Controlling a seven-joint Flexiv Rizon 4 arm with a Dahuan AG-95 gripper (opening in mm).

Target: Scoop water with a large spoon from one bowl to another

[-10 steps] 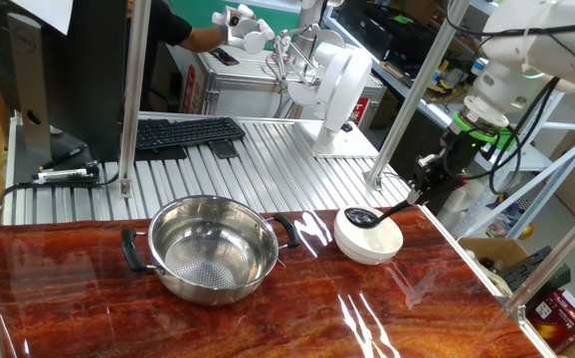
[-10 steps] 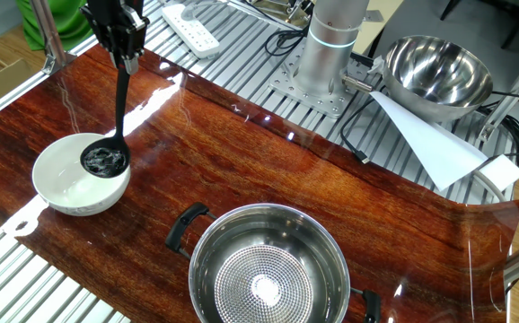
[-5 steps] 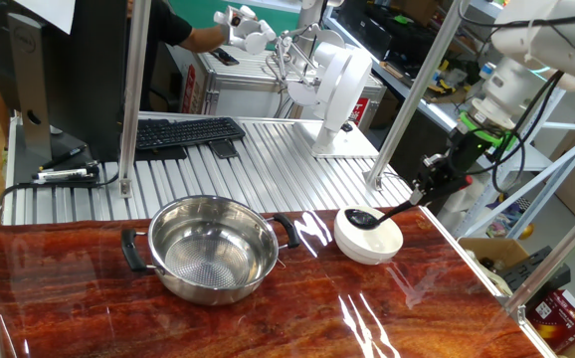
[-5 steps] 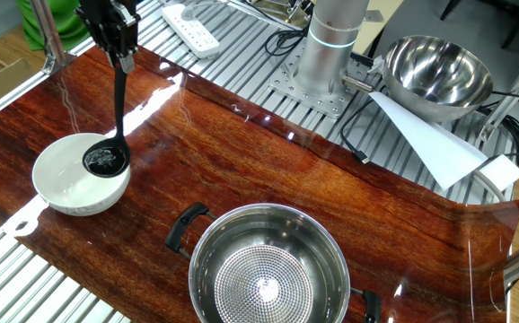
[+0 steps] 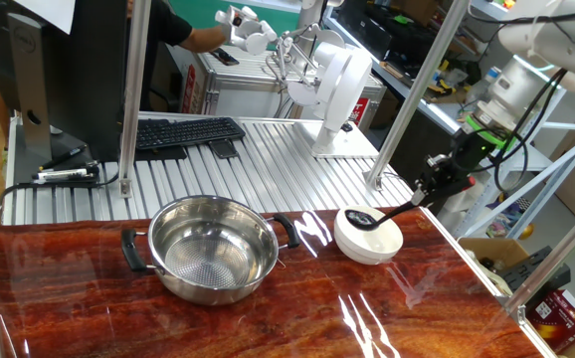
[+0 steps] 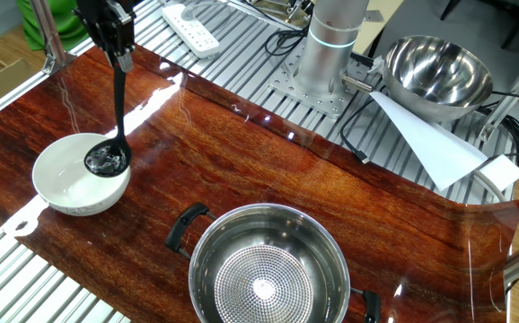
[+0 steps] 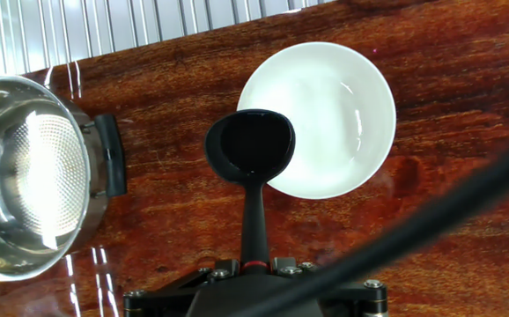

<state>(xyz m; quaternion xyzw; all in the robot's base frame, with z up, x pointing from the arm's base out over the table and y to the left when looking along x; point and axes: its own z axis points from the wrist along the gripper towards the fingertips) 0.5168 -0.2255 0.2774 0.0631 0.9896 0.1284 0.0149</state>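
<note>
A glossy red-brown wooden tabletop point(image 6: 268, 161) fills most of the scene, bordered by ribbed grey metal decking point(image 5: 258, 164).

The largest vessel is a wide, shiny stainless-steel pot point(image 5: 214, 249) with two black side handles and a dotted bottom. It stands upright on the wood, well apart from the other vessel.

A white robot arm point(image 5: 526, 60) reaches in over the table's edge. Its black gripper point(image 5: 437, 181) is clamped on the far end of the ladle's handle, the fingers pressed against the thin stem from both sides; the hand view shows the handle running straight out from between them.

A plain white bowl point(image 7: 329, 119) sits upright near the end of the table closest to the gripper. In the hand view a shallow pool of clear water is visible inside it.

A second steel mixing bowl point(image 6: 437, 70) rests off the wood beside the arm's round base point(image 6: 327, 54), with a folded white sheet of paper point(image 6: 426, 139) under it. A black keyboard point(image 5: 183, 132) lies on the decking.

The black ladle point(image 6: 109, 160) is smallest. Its long handle slants up to the gripper, and its round cup hangs over the bowl's rim on the side towards the pot, partly over the bowl, partly over the wood. Something glistens in the cup.
</note>
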